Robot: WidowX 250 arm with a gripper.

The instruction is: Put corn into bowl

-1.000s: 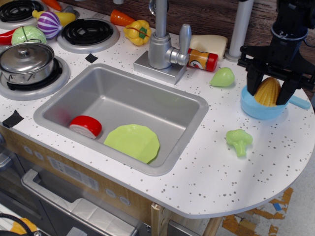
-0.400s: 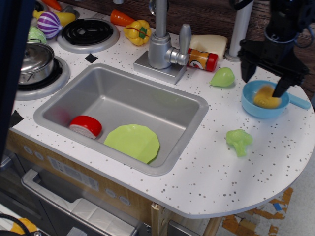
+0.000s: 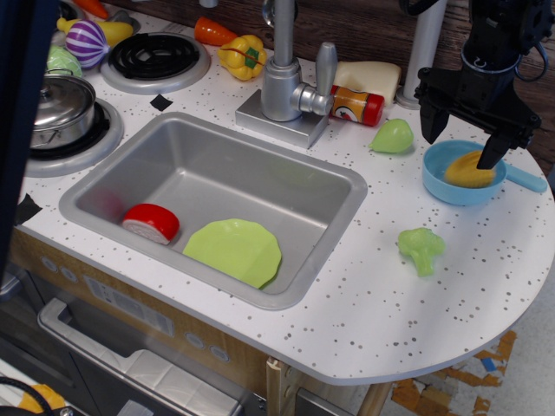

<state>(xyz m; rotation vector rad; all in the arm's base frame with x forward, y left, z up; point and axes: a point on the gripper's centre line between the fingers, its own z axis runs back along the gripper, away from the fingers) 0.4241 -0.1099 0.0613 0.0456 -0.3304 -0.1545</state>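
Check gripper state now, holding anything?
Gripper: open, empty, above the blue bowl; the corn lies in the bowl.

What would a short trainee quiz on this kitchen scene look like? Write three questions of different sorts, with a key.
1. True or false: the corn lies inside the blue bowl.
2. The gripper is: A) shut on the corn, B) open above the bowl, C) down in the sink.
3. Fill in: the red-and-white toy lies in the ____, beside the green plate.

Key: 1 true; 2 B; 3 sink.
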